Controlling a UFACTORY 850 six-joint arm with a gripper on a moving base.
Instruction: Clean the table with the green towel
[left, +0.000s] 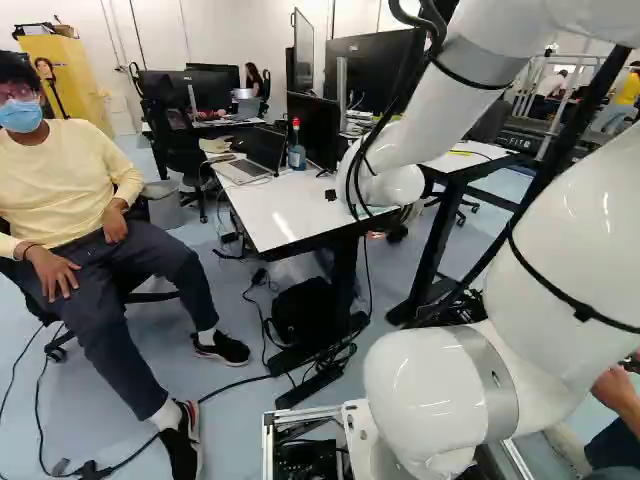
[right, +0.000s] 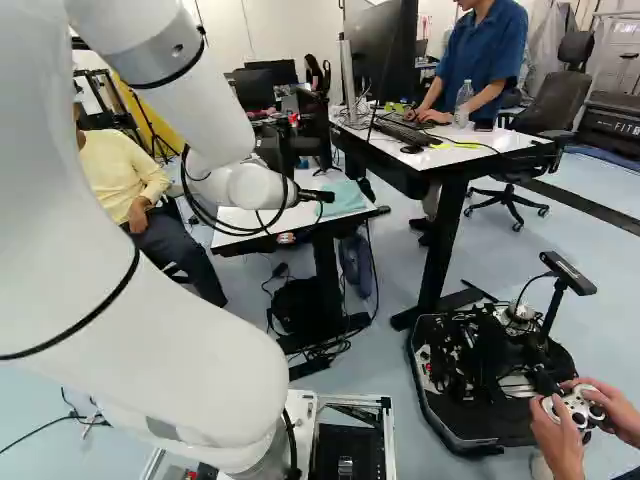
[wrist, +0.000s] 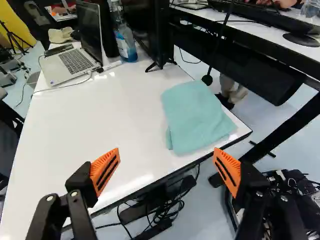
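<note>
White arm (right: 215, 150) and black gripper (wrist: 166, 153), as seen from where I stood: the jaws were spread wide apart, with nothing between them. The folded pale green cloth towel (wrist: 197, 117) lay ahead of them, near one corner of the white, black-edged table (wrist: 107, 130). Hazards, in my judgement: a glancing push might have slid the towel over the nearby edge; a shallow pinch might have caught only its top layer and let it unfold or slip; too low an approach might have pressed the jaws against the tabletop. A long wiping stroke could have toppled the clear bottle of blue liquid (wrist: 125, 42) or snagged the white cable (wrist: 62, 87) beside the open silver laptop (wrist: 72, 62). Count: one gripper, two jaws, one towel, one bottle, one laptop; at the far side, one black monitor (wrist: 142, 25) on splayed feet.
</note>
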